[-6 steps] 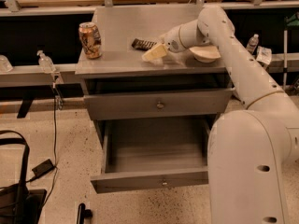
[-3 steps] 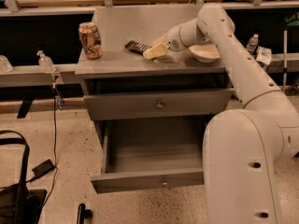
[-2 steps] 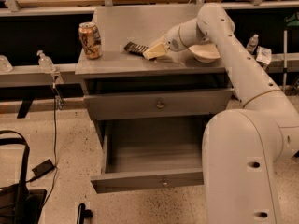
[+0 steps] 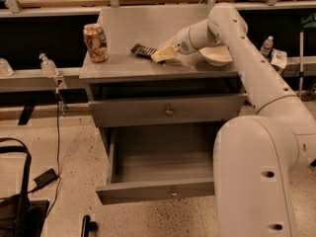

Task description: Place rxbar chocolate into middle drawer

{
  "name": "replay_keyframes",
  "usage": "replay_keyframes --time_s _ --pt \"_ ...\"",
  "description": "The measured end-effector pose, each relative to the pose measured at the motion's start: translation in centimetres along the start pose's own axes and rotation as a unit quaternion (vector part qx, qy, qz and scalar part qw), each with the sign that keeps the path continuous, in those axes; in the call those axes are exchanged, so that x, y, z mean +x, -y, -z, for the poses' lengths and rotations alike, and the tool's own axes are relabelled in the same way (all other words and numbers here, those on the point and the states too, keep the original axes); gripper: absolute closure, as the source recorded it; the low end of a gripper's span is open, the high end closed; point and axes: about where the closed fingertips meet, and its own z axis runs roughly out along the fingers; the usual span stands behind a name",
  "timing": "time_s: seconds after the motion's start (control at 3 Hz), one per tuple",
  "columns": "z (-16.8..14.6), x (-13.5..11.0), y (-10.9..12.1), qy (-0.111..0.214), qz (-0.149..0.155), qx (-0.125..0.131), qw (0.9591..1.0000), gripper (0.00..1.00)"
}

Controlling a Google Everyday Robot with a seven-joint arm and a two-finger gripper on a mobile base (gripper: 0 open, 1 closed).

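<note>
Rxbar chocolate [image 4: 142,50] touching hand [image 4: 159,56], over cabinet top [image 4: 123,69].

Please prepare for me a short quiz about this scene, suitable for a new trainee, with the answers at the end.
1. True or false: the middle drawer is pulled open, while the drawer above it is partly open.
2. Where is the rxbar chocolate? A: inside the open drawer. B: at the cabinet top, next to the pincer. C: on the floor.
3. Which object stands near the left edge of the cabinet top?

Key: 1 true. 2 B. 3 the can.
</note>
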Motion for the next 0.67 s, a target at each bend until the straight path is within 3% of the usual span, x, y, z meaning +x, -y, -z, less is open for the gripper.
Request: replay_keyframes --time_s 0.67 --pt "-0.02 0.00 -0.01 0.000 0.000 0.000 1.0000 1.00"
